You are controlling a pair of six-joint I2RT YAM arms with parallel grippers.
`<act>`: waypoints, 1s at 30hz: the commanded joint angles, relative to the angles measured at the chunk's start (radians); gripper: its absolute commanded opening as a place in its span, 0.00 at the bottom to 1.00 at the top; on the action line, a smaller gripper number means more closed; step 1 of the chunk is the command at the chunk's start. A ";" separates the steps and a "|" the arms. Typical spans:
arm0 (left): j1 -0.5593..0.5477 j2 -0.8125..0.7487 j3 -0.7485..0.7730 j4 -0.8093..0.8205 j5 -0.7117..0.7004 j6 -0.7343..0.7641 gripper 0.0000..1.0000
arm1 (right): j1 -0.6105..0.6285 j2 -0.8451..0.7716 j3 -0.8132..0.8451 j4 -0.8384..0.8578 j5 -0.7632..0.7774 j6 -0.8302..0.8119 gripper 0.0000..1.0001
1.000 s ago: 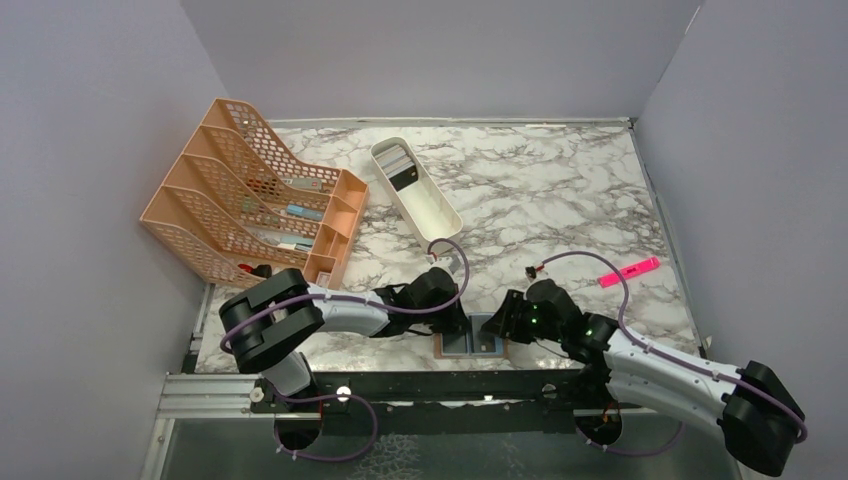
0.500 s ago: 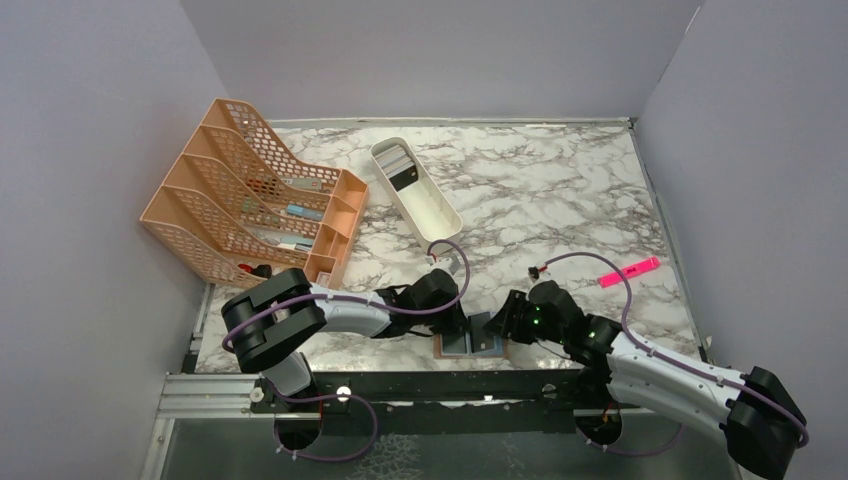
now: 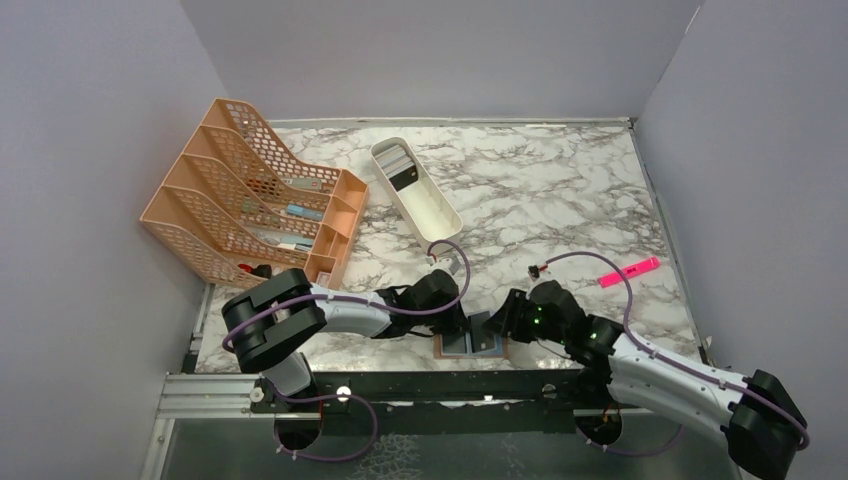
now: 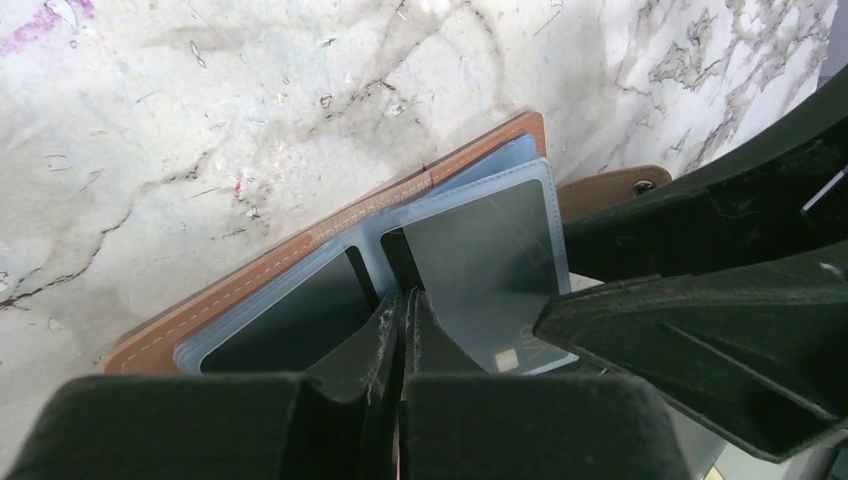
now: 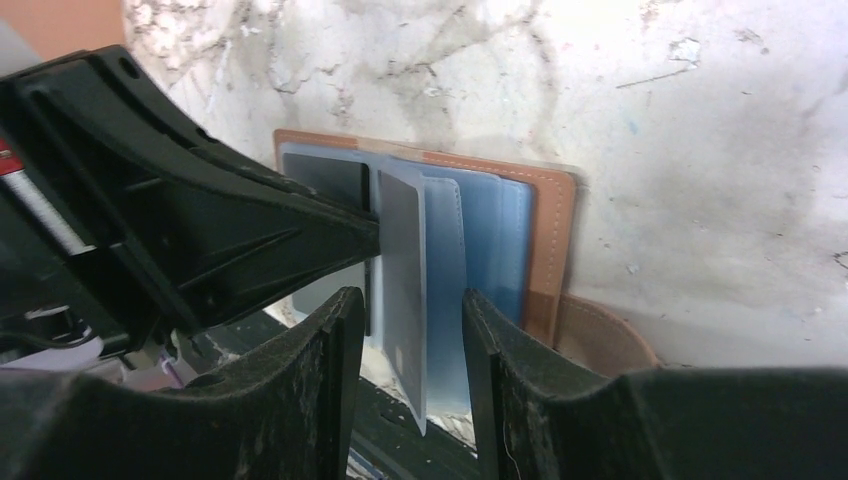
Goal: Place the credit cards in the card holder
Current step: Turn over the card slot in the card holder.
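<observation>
Left wrist view: the card holder (image 4: 300,255) lies open at frame centre. The left gripper (image 4: 402,303), fingers pressed together, seems to pin its fold, likely steadying it. The right gripper (image 5: 408,300) is spread around 1 raised sleeve (image 5: 402,230), apparently to load it.

Left tool (image 3: 461,325) and right tool (image 3: 501,322) meet over the card holder (image 3: 470,344) — opened flat.

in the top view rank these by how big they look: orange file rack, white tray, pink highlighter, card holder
1. orange file rack
2. white tray
3. card holder, partly covered, so unsure
4. pink highlighter
</observation>
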State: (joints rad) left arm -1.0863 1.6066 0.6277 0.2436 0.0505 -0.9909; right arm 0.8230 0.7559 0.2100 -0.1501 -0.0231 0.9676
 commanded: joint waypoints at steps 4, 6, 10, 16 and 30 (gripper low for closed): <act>-0.008 0.043 0.007 -0.073 -0.045 0.015 0.00 | 0.004 -0.057 -0.006 0.073 -0.074 -0.018 0.44; -0.009 0.041 0.011 -0.073 -0.044 0.014 0.00 | 0.003 -0.045 -0.008 0.099 -0.101 -0.017 0.44; -0.013 0.035 0.013 -0.073 -0.044 0.012 0.00 | 0.004 -0.006 0.007 0.108 -0.135 -0.018 0.44; -0.012 0.048 0.008 -0.065 -0.039 0.013 0.00 | 0.004 -0.020 0.011 0.079 -0.119 -0.014 0.45; -0.013 0.020 -0.006 -0.051 -0.029 0.003 0.01 | 0.004 -0.032 -0.095 0.331 -0.204 0.039 0.43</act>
State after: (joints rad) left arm -1.0889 1.6161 0.6395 0.2398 0.0471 -0.9913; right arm 0.8230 0.7189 0.1436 0.0784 -0.1856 0.9787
